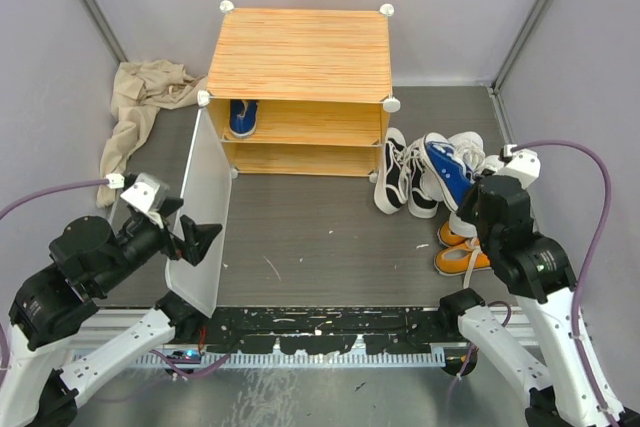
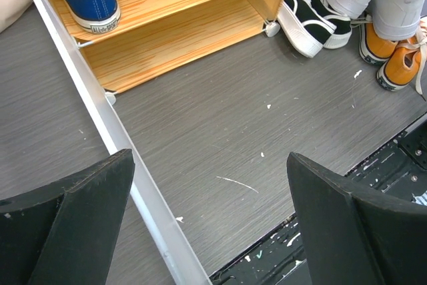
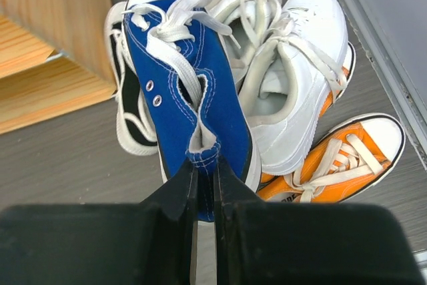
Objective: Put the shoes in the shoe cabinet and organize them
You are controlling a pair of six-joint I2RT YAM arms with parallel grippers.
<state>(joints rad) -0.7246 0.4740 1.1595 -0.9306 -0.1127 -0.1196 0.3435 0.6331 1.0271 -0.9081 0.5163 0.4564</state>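
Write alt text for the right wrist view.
The right hand pinches the heel of a blue sneaker atop a pile of white sneakers, an orange sneaker and a black sneaker, beside the shoe cabinet's wooden corner.

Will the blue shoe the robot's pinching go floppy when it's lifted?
Probably a bit floppy: the right gripper pinches only the thin cloth heel of the blue shoe, so the toe may droop. Its loose laces could dangle and snag the white shoes beside it.
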